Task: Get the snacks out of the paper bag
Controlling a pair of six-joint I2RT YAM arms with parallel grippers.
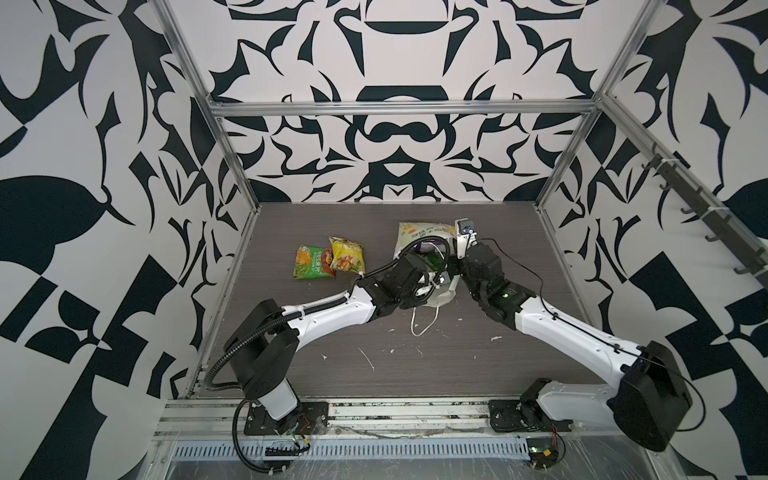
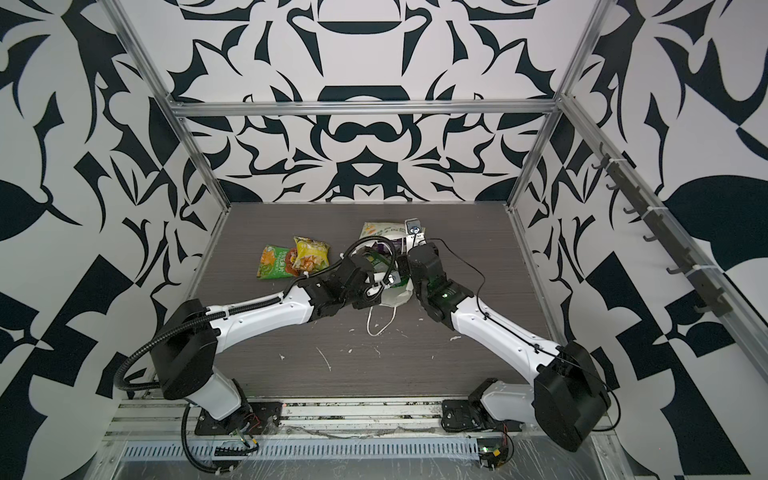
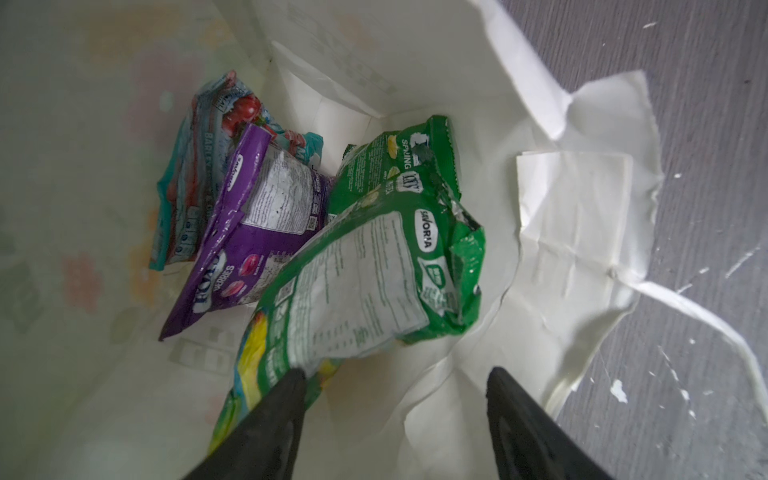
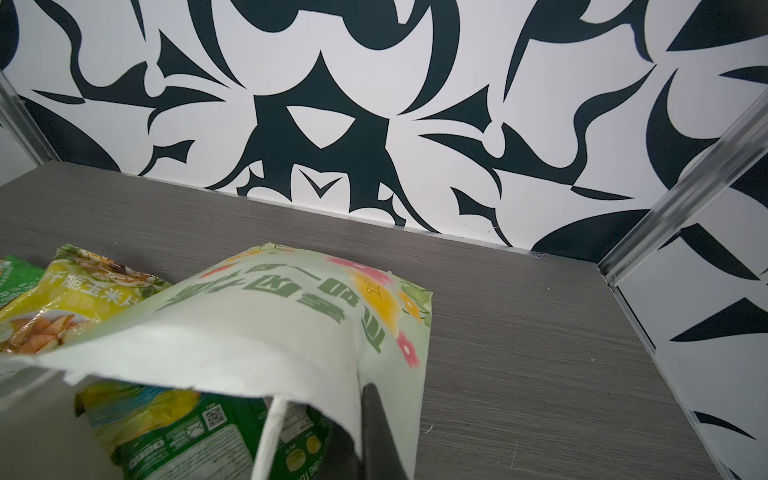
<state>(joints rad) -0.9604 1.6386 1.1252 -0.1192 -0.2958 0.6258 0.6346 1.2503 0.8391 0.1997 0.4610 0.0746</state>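
Black and spread wide, the left fingers [image 3: 286, 403] sat just inside the mouth of the paper bag [image 3: 457, 83], pinching nothing. From where I stood the bag lay on its side near the middle of the surface [image 1: 457, 365], mouth toward six o'clock, closed bottom toward twelve. Four snacks were inside: a big green packet [image 3: 374, 270] closest to the mouth, a second green packet [image 3: 399, 174] behind it, a purple packet [image 3: 257, 232] beside them and a teal-red packet [image 3: 199, 174] deepest in. One left fingertip lay over the near end of the big green packet, whether touching I could not tell; its partner hung over bare paper, so the packet was not between them. To my eye the next snack to come out was that one, and the fingers would need to shift across it before closing.

The right fingers [image 4: 376, 424] were pressed together on the bag's upper wall, holding it lifted, I judged, so the mouth gaped for the other arm. A white cord handle [image 1: 424, 324] trailed from the mouth toward six o'clock. Two snacks lay out on the surface at about nine o'clock from the bag, a green-orange packet [image 1: 312, 262] and a yellow packet [image 1: 347, 254] overlapping it, well apart from both sets of fingers.
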